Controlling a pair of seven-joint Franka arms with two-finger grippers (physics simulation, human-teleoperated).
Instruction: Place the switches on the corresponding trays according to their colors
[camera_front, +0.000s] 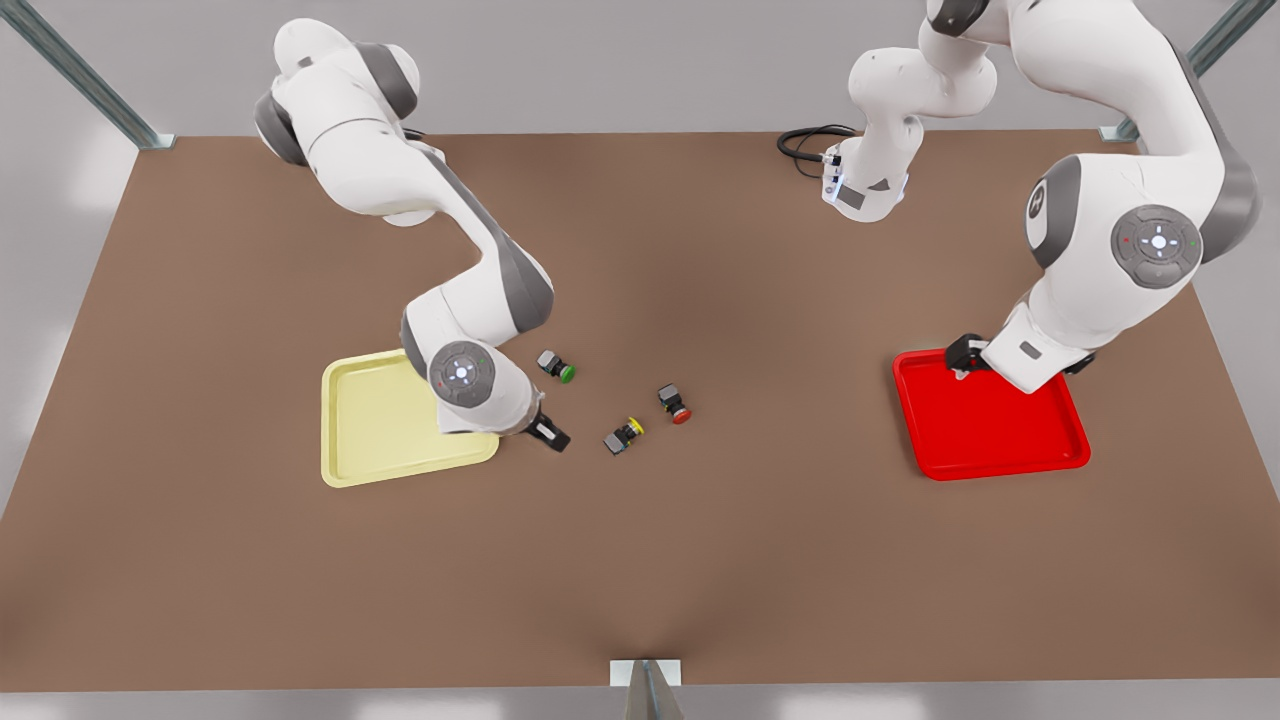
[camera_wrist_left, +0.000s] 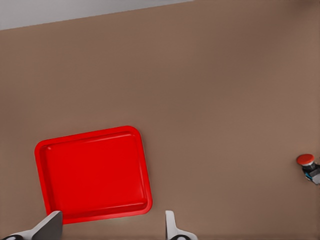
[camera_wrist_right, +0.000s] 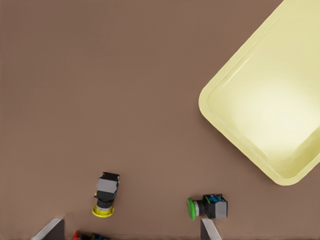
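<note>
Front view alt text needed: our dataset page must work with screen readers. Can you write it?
Two white robot arms work over a brown table: the right gripper hovers beside a yellow tray, the left gripper over a red tray's corner. Between the trays lie a yellow switch, a red switch and a green switch.

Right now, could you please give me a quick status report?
Left gripper open over bright red plastic tray. Right gripper open beside pale yellow tray. Yellow-capped switch, red-capped switch on table, untouched.

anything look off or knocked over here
All three switches lie tipped on their sides on the table: yellow, red and green. Both trays, yellow and red, look intact.
</note>
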